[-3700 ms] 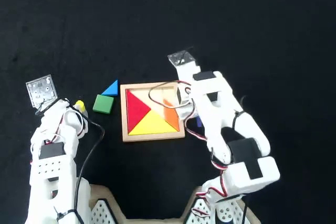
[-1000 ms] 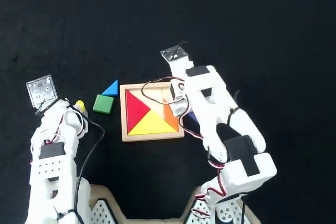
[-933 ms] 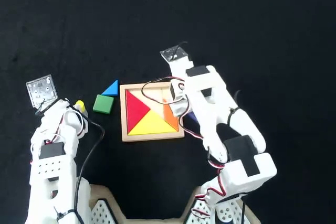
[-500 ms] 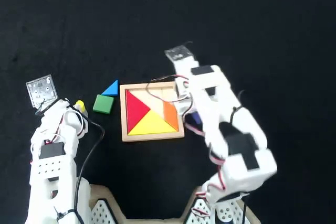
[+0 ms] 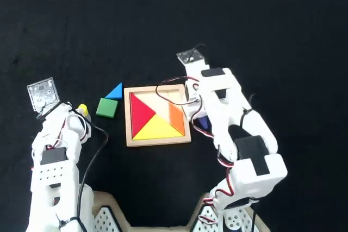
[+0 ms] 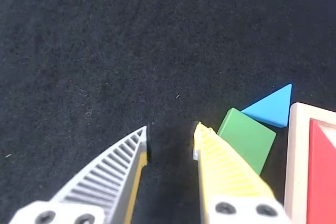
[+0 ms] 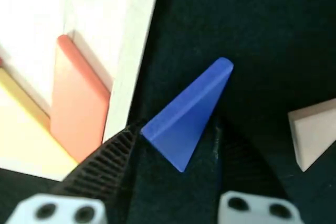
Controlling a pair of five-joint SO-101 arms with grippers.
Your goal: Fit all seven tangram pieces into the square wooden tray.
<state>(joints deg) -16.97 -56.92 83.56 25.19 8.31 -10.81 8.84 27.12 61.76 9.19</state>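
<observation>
The tray [image 5: 157, 141] sits at the middle of the table [image 5: 272, 36] and is partly filled. A red triangle [image 5: 140, 112] fills its left side, a yellow triangle [image 5: 157, 129] its near side, and an orange piece [image 5: 176, 117] stands against its right wall. The far portion is bare wood.

Four pieces are outside the tray. The dark blue triangle [image 7: 184, 116] lies just off the right wall, between the fingers of the right gripper [image 7: 177, 128]. Those fingers are closed in on it, one on each side, with the ribbed finger touching its corner. A pale piece [image 7: 312, 129] lies a little further right. The green square [image 6: 247, 139] and the light blue triangle [image 6: 270, 108] lie just left of the tray.

The left gripper [image 6: 170, 140] hovers over the table with its fingers apart and nothing between them. Its yellow finger is just beside the green square.

I judge the step in hand to be the pickup of the dark blue triangle. The next move calls for lifting it over the right wall. It must then be turned so that its edges line up with the bare far portion before release.

I find no legible brand, label or writing on the tray or the pieces.
</observation>
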